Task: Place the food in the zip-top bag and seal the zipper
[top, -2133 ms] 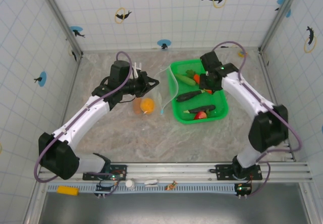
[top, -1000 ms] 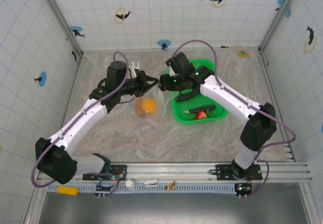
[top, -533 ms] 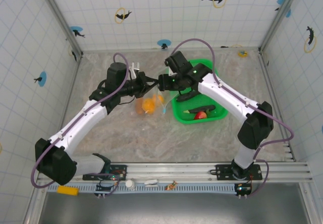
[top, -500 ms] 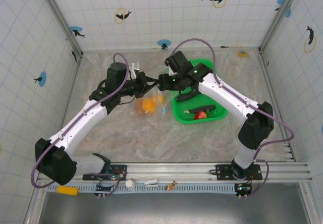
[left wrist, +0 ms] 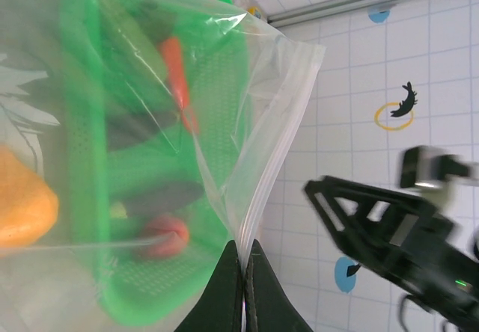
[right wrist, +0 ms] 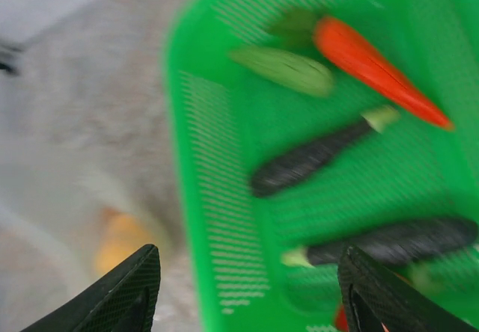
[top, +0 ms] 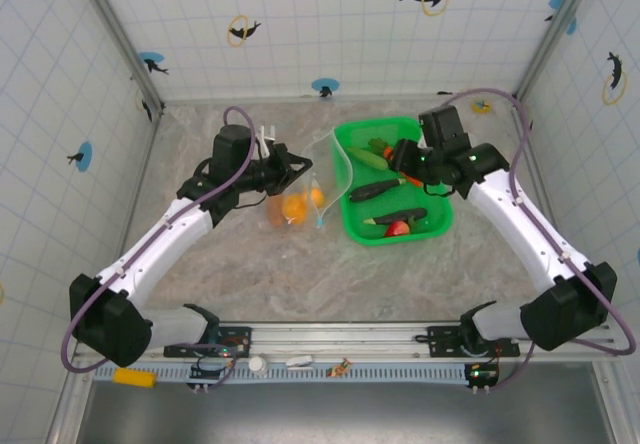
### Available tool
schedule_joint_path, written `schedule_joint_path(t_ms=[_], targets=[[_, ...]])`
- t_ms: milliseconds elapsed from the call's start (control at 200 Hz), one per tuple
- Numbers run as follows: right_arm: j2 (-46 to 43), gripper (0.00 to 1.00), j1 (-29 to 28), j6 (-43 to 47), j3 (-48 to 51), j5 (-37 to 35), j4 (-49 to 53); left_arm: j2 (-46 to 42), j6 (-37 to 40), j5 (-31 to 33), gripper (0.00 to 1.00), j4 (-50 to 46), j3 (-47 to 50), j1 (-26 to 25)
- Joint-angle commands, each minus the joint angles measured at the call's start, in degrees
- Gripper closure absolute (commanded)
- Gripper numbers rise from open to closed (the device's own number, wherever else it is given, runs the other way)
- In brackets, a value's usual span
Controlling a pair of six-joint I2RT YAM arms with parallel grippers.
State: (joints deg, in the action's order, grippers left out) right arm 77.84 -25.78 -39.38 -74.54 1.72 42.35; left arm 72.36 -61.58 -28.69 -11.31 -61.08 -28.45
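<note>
The left gripper point(left wrist: 243, 253) is pressed together on the zipper point(left wrist: 281, 152) edge of the zip-top bag point(top: 335, 169), which stands at 9 o'clock of the green basket point(top: 440, 226) with two orange pieces point(top: 292, 207) inside. The right gripper point(right wrist: 247, 251) hangs spread wide over the basket's 12 o'clock half, above the carrot point(right wrist: 374, 63).

White arm links point(top: 160, 236); black joints point(top: 232, 149), black fingers point(left wrist: 221, 294); purple cables point(top: 238, 110).
</note>
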Motion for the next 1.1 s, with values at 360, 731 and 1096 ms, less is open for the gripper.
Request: schedule_joint_path(t_ms=[360,731,1096], targets=[[15.8,0.35,0.9,-9.1,5.2,-2.7,7.2,0.4,1.3,-0.2,1.00,-0.7,-0.4,-0.2],[24.8,0.28,3.2,-7.4,8.5,0.9,-1.9,0.5,1.9,-0.2,1.00,-0.9,-0.4,0.3],[24.6,0.67,4.2,-8.8,7.9,2.6,-7.1,1.0,2.1,-0.1,1.00,-1.2,-0.7,0.4]])
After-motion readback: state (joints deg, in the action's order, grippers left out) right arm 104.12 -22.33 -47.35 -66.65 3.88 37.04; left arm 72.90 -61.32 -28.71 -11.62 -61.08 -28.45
